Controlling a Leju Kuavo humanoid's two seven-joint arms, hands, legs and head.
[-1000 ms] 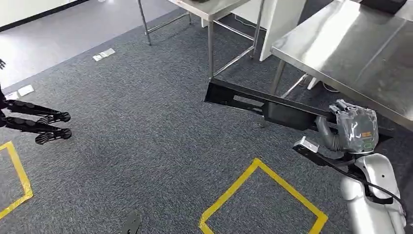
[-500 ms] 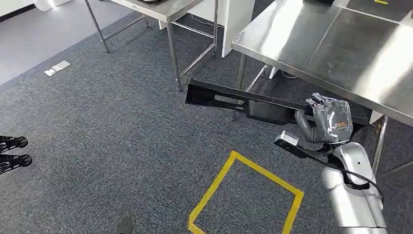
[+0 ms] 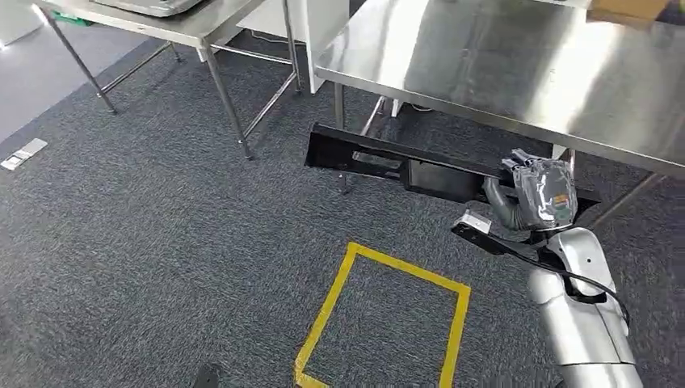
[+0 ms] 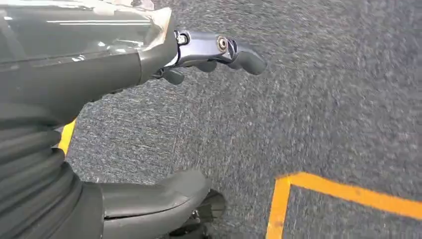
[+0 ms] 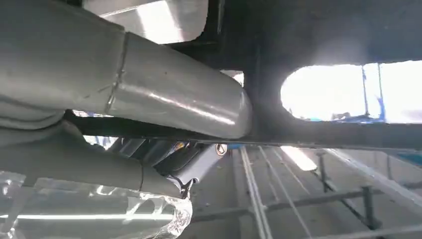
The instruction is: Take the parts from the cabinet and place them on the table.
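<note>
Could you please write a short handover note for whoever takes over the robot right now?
Right hand grips a long black part, held low in front of the steel table and not yet over it.
Left hand holds nothing, fingers apart above the grey carpet.
Done: the part is in hand.
Left: lift it onto the tabletop and release.
A yellow floor square lies ahead.
</note>
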